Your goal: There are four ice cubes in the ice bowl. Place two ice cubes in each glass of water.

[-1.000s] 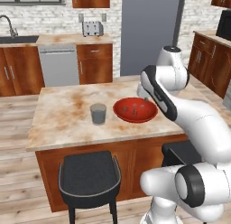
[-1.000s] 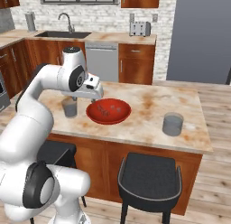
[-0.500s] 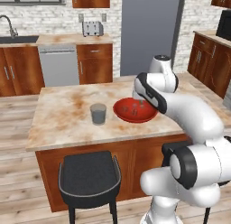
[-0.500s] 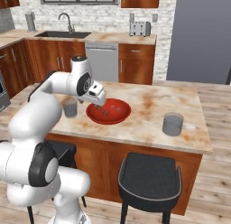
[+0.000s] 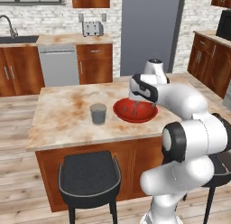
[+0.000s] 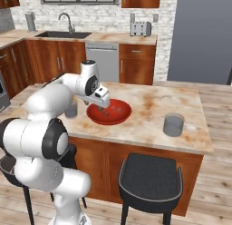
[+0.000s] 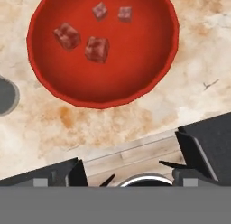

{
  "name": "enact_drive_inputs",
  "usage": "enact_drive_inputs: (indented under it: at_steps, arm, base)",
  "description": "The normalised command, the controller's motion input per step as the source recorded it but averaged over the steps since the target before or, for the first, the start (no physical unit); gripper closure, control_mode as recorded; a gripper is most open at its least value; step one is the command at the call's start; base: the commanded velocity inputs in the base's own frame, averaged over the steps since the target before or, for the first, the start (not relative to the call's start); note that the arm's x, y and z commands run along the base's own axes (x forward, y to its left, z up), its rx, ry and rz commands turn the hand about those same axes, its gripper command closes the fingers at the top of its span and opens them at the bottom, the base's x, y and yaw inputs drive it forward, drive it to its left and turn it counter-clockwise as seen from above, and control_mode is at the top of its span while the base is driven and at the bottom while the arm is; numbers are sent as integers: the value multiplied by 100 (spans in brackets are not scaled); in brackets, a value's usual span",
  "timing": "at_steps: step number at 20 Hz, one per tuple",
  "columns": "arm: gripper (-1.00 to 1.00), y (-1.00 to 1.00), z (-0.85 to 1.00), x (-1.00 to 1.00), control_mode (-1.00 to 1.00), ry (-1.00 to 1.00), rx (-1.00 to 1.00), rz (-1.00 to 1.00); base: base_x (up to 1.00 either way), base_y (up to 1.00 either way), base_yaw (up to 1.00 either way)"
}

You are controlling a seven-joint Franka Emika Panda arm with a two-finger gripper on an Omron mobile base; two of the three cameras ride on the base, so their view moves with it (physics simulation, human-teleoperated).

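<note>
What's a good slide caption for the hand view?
Four ice cubes in the red bowl on the marble counter.

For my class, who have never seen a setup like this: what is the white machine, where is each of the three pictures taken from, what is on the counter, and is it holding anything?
The white machine is a robot arm on a wheeled base, in a computer-drawn kitchen. Two pictures come from cameras on the base, behind the arm to its left and right. The third looks down from the arm's hand.

On the counter sits a red bowl holding four ice cubes, with a grey glass on one side and a second glass on the other.

The tool hovers over the bowl, open and holding nothing.
</note>
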Motion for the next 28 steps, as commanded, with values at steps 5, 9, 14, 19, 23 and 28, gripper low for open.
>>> enact_drive_inputs:
  at_steps: [5, 9, 14, 19, 23, 28]
  arm:
    - [-100, 0, -47, 26, -100, 2, 0, 0]
    - [-100, -2, -30, 51, -100, 5, 0, 0]
    - [-100, -13, -33, 39, -100, 10, 0, 0]
    - [-100, 0, -34, 48, -100, 18, 0, 0]
    - [-100, -4, -25, 53, -100, 16, 0, 1]
    - [-100, -1, -26, 55, -100, 16, 0, 4]
  base:
    - [0, 0, 0]
    - [0, 0, 0]
    - [0, 0, 0]
    - [0, 0, 0]
    - [0, 0, 0]
    - [0, 0, 0]
